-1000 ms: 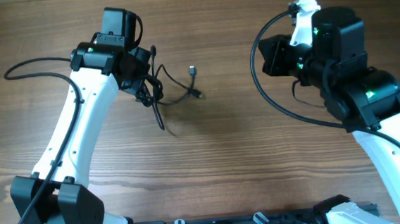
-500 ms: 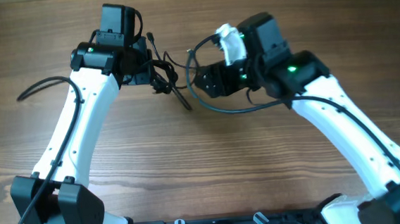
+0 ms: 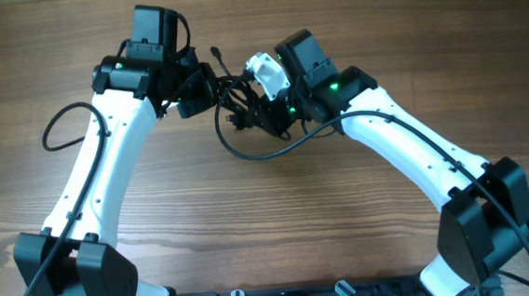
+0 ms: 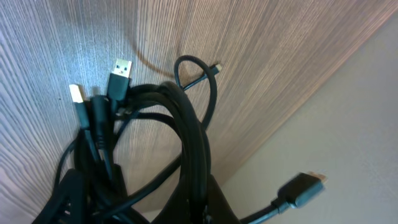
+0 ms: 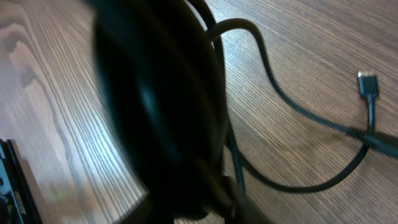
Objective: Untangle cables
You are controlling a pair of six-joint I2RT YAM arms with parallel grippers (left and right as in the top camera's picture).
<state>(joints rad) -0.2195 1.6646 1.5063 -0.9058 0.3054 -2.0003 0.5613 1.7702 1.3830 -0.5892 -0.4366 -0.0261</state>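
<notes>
The cables (image 3: 227, 95) are a bunch of thin black cords hanging between the two grippers at the back middle of the table. My left gripper (image 3: 200, 89) is shut on the bunch from the left. In the left wrist view the cables (image 4: 186, 124) loop up from the fingers, with USB plugs (image 4: 121, 67) pointing up and another plug (image 4: 305, 186) dangling to the right. My right gripper (image 3: 242, 115) is pressed into the tangle from the right. The right wrist view is mostly a dark blur, and its jaws are hidden. One strand (image 5: 292, 106) with a plug (image 5: 368, 84) hangs above the wood.
The right arm's thick black wire (image 3: 246, 154) loops low over the table just in front of the tangle. The left arm's wire (image 3: 53, 130) arcs out to the left. The table's far edge (image 4: 298, 106) shows close behind the bunch.
The right arm has swung from the table's right side leftward into the tangle. The left gripper kept hold of the bunch, which is now drawn together between the two grippers.
</notes>
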